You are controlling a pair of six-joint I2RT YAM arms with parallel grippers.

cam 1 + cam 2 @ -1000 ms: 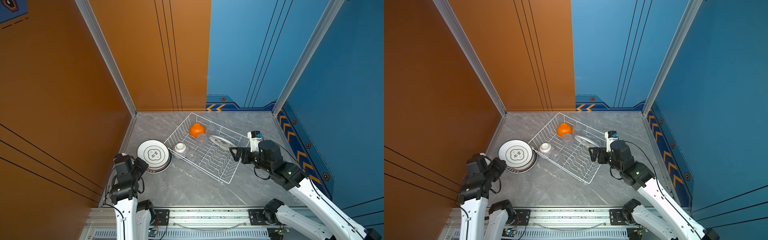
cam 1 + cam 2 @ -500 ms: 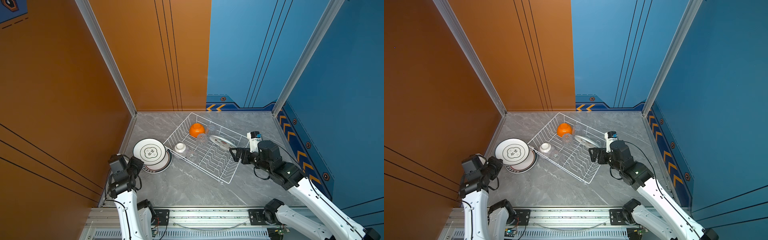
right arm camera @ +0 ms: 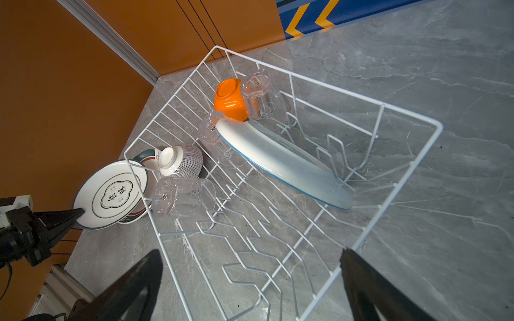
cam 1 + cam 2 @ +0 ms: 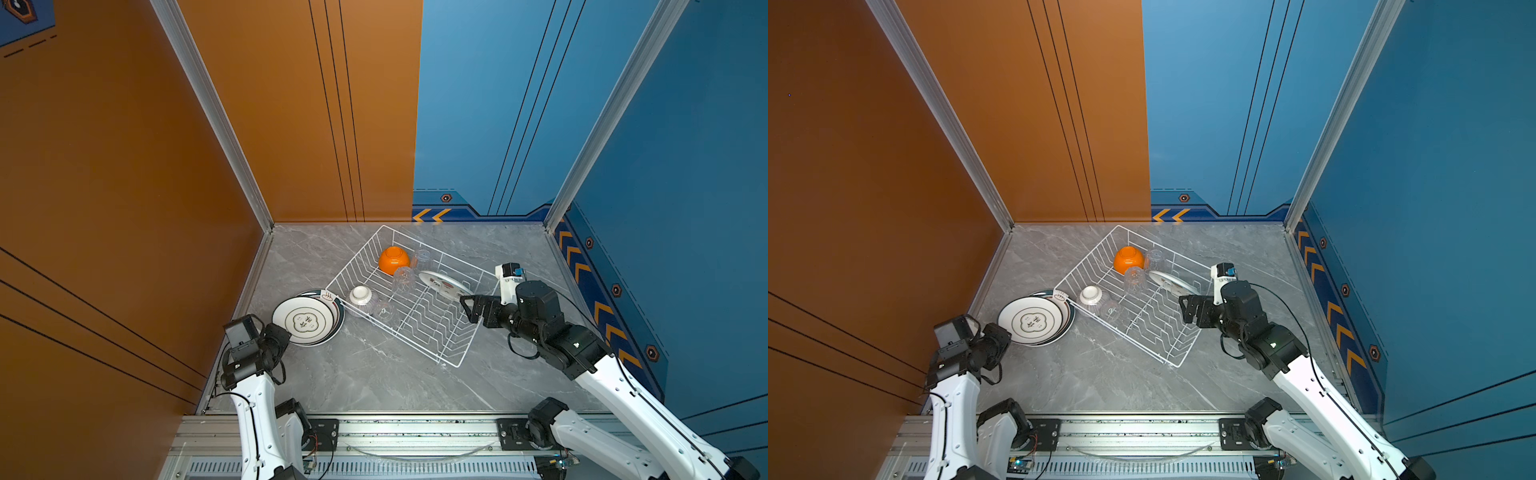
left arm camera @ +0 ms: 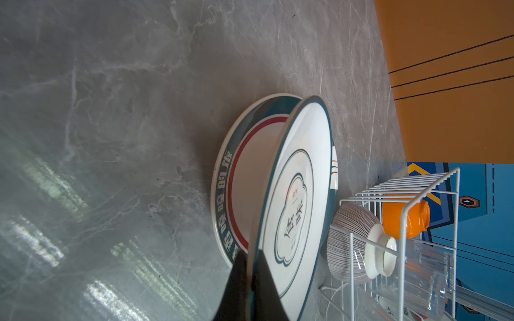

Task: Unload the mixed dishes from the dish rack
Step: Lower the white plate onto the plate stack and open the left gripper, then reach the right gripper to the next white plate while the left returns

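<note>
In both top views the left gripper (image 4: 287, 332) sits at the lower left of the grey marble table (image 4: 374, 382), pinched tight on the near edge of the teal-rimmed plate (image 4: 305, 322). In the left wrist view its fingers (image 5: 261, 289) clamp that rim, and the plate is tilted, its held side raised above a second plate (image 5: 236, 166) with a teal band and red ring that lies flat on the table. Just right of the plates stands the dish rack (image 4: 424, 347), set at an angle in mid-frame. Its left corner holds the striped bowl (image 4: 360, 295), upside down, and its far corner the orange bowl (image 4: 393, 259). Three clear glasses (image 4: 402, 278) are scattered between them. The watermelon plate (image 4: 442, 284) leans among the prongs at the rack's right side. The right gripper (image 4: 466, 309) hovers at the rack's right rim close to that plate, jaws spread wide and empty; in the right wrist view the rack's rim passes between its fingers (image 3: 133, 286).
</note>
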